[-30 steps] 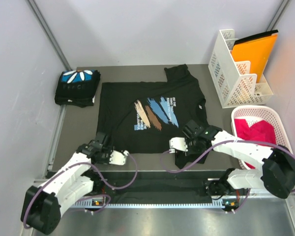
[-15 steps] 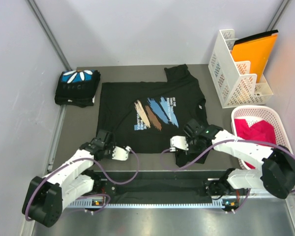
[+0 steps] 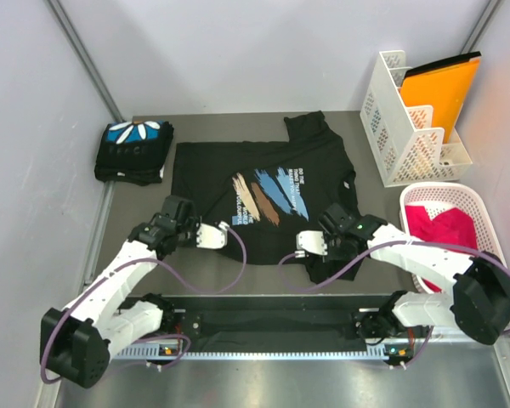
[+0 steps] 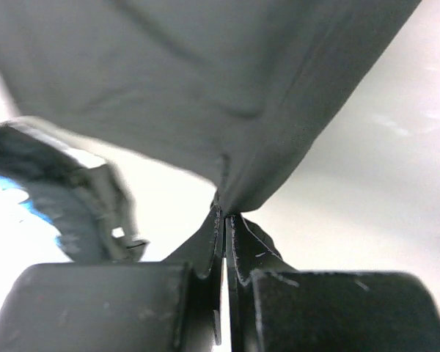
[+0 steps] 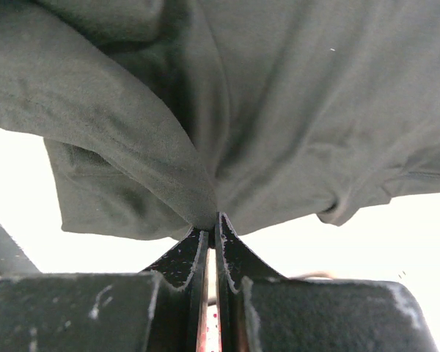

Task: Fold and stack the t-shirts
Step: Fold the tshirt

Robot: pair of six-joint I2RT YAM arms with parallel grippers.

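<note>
Brush-stroke t-shirt [image 3: 263,195] lies flat mid-table [image 3: 136,212]. Left gripper [image 4: 224,216] and right gripper [image 5: 211,220] each pinch its near hem, jaws clamped on cloth, likely to fold it. Folded petal-print t-shirt [image 3: 134,151] sits far left, probably the stack's base.

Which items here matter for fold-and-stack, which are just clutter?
Job: brush-stroke t-shirt, spread out; folded petal-print t-shirt, far left; left end effector and right end effector, both shut on the spread shirt's near edge.
Lying about: white file rack; orange folder in it; basket with red cloth.
</note>
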